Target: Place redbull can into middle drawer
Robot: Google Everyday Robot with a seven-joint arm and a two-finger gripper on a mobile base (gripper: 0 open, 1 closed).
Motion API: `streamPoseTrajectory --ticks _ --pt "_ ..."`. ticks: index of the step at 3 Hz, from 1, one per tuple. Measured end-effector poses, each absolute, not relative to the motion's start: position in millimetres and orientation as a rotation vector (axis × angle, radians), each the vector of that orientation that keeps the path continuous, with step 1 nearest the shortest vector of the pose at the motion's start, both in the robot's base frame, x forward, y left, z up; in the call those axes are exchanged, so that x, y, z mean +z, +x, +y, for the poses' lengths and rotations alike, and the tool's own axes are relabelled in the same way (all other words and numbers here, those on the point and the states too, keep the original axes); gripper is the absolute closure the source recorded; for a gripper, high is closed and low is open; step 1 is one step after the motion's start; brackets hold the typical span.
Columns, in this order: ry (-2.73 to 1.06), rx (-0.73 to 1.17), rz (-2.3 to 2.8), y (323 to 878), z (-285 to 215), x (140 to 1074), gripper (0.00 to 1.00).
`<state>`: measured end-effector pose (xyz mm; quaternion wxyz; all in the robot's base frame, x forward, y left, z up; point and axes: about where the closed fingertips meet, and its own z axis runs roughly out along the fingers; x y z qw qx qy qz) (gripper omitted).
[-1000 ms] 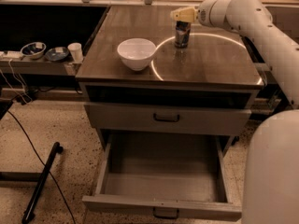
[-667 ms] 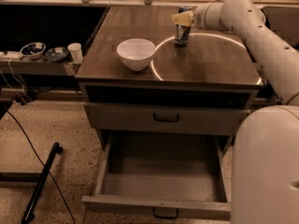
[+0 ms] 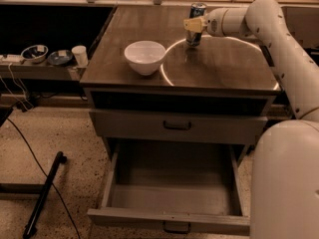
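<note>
The redbull can [image 3: 197,10], blue and silver, stands upright at the back of the cabinet top [image 3: 224,68], right of centre. My gripper [image 3: 194,26] comes in from the right and is shut on the can around its middle; its pale fingers [image 3: 191,25] cover the can's middle. The can's base seems to be just above the top. The middle drawer [image 3: 129,216] is pulled wide open at the bottom of the cabinet, a deep grey box with nothing in it and a small dark handle [image 3: 177,227] on its front.
A white bowl [image 3: 145,57] sits on the cabinet top left of the can. A shallower closed drawer front with a black handle [image 3: 177,126] is above the open drawer. A side shelf at left holds a small white cup [image 3: 79,55] and dishes. My arm [image 3: 279,44] runs down the right side.
The gripper has shifted slightly down and closed on the can. The arm's forearm has swung with it. The bowl and the drawers have not moved.
</note>
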<state>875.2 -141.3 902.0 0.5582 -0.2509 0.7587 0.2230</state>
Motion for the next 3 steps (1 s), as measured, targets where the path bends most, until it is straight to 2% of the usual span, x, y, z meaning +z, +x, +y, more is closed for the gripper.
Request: streamPoseTrajectory --ticks 1,3 --pt "-0.737 0.644 1.615 824 -125 960 1.00" --pt "-1.021 0.562 1.443 677 -137 1028 1.00"
